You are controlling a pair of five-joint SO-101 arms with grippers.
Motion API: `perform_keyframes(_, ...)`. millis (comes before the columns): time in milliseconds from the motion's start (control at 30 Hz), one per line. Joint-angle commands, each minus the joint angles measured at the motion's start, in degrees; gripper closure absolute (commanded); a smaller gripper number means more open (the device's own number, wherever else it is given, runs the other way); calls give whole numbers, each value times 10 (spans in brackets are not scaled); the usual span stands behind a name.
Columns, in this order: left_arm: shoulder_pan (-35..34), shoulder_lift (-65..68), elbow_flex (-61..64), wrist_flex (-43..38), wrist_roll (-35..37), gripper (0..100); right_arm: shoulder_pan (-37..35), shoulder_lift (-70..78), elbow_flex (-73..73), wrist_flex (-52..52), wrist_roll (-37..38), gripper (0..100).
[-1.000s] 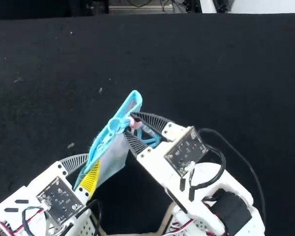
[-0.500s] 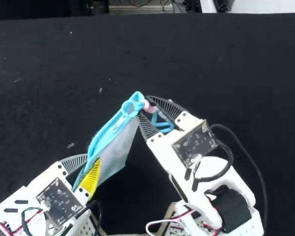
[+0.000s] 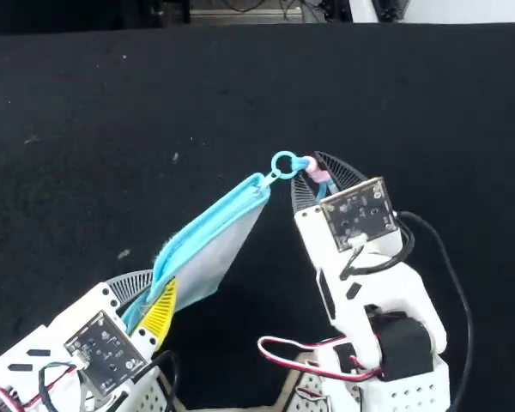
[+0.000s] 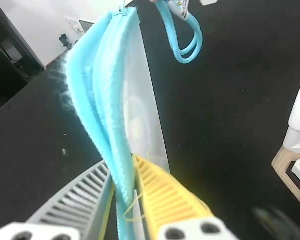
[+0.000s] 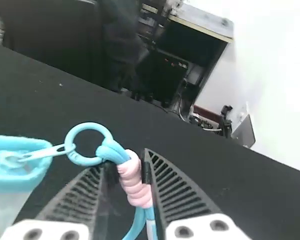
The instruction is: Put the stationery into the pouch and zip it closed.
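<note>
Looking down over the black table (image 3: 386,94), we see the pouch (image 3: 213,249) held up between the two arms, stretched in a slant from 7 o'clock toward the centre. The left tool (image 4: 123,170), at 7 o'clock, is pinching the pouch's near end: its grey and yellow fingers (image 4: 165,200) press on either face of the fuzzy blue zip band. The pouch's clear side hangs below that band (we cannot tell what lies inside it). At the far end the zip slider (image 5: 14,159) sits right at the corner, and a small link joins it to a blue ring (image 3: 284,165). A blue cord (image 4: 184,37) loops through the ring, with a pink wrap (image 5: 134,186) round it just beside the ring. The right tool (image 5: 124,167), on the arm based at 5 o'clock, is clamped on that pink wrap, with the ring just past its fingertips toward 9 o'clock. The two tools are well apart, the pouch taut between them.
</note>
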Motion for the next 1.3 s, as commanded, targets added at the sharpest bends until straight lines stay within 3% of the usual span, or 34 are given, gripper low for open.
perform_keyframes(0, 2, 0, 1, 10, 7, 970, 65, 1, -7, -19, 0, 988)
perform_keyframes(300, 2, 0, 1, 10, 7, 970, 119, 60, 22, -16, 0, 988)
perform_keyframes(533, 2, 0, 2, 10, 7, 970, 107, 98, 5, -11, -24, 988)
perform_keyframes(733, 2, 0, 1, 9, 7, 970, 7, 71, -115, 152, -49, 971)
perform_keyframes(933, 2, 0, 0, 5, 4, 970, -104, 65, -246, 301, -49, 767)
perform_keyframes(1133, -3, 0, -10, -24, 3, 970, -156, 59, -321, 335, -46, 809)
perform_keyframes(1267, -10, 0, -47, -45, 4, 970, -146, 61, -364, 345, -44, 814)
